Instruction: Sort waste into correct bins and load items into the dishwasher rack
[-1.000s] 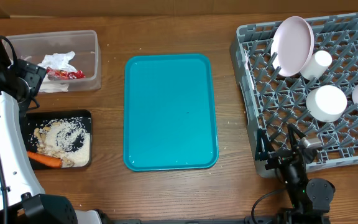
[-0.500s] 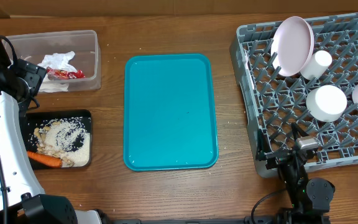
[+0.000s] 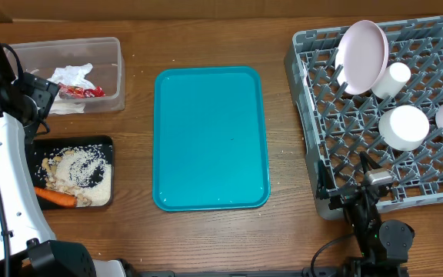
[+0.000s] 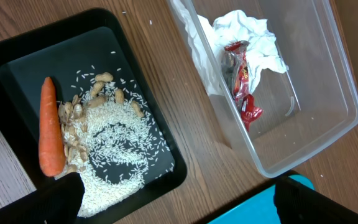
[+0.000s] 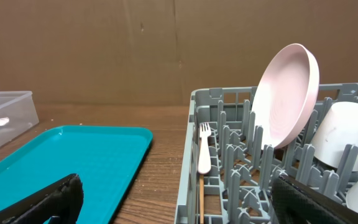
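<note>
— Where do we stand on the left?

— Our left gripper (image 4: 176,186) hangs above the table (image 4: 185,124), jaws wide apart and nothing between them. Ahead of one finger we see the black tray (image 4: 23,68). It holds the carrot (image 4: 50,127) along one side, peanuts (image 4: 73,134) touching the carrot, and a spread of rice (image 4: 114,168). Ahead of the other finger sits the clear tub (image 4: 316,68), just beside the black tray but apart from it. Inside it, the crumpled napkins (image 4: 244,28) lie with the red wrapper (image 4: 244,87) touching them.

— And in the middle?

— The teal tray (image 3: 210,138) lies flat on the table between our two arms. One corner shows just by a finger of the left gripper.

— And on the right?

— Our right gripper (image 5: 176,183) sits low at the near corner of the dishwasher rack (image 5: 191,124), jaws spread wide and holding nothing. Straight ahead of it the fork (image 5: 202,149) stands tines up inside the rack's wall, with the wooden stick (image 5: 201,199) just below it. Farther ahead the plate (image 3: 362,55) leans on edge among the pegs, and the cup (image 3: 394,79) touches it. The two bowls (image 3: 404,127) sit in the rack between the cup and the gripper, one of them at the rack's outer side.
</note>
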Robot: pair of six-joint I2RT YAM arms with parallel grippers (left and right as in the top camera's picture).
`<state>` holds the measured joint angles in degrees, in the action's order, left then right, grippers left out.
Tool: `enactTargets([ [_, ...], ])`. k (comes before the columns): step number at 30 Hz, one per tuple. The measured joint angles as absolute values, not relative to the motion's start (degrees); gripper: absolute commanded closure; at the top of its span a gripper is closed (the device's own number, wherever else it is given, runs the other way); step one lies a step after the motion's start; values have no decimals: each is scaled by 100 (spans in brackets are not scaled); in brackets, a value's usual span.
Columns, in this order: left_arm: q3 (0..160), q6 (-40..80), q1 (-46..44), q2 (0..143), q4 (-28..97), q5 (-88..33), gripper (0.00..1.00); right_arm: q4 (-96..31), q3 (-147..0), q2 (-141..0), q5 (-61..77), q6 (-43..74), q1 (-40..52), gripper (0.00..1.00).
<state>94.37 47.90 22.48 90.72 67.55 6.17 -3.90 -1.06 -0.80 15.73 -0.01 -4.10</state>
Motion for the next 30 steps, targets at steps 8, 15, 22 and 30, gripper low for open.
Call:
enactTargets([
  [8, 9437, 4790, 2248, 9083, 6755, 617, 0, -388, -106, -80, 1573, -1, -410, 0],
  [15, 9437, 4449, 2134, 9083, 7334, 591, 0, -390, -106, -80, 1575, -3, -410, 0],
  [22, 7780, 3686, 1769, 8385, 5537, 320, 0, -388, -106, -64, 1573, -3, -412, 0],
  [30, 3166, 2180, 972, 5959, 196, -1118, 0, -388, -106, -60, 1590, -3, -412, 0],
])
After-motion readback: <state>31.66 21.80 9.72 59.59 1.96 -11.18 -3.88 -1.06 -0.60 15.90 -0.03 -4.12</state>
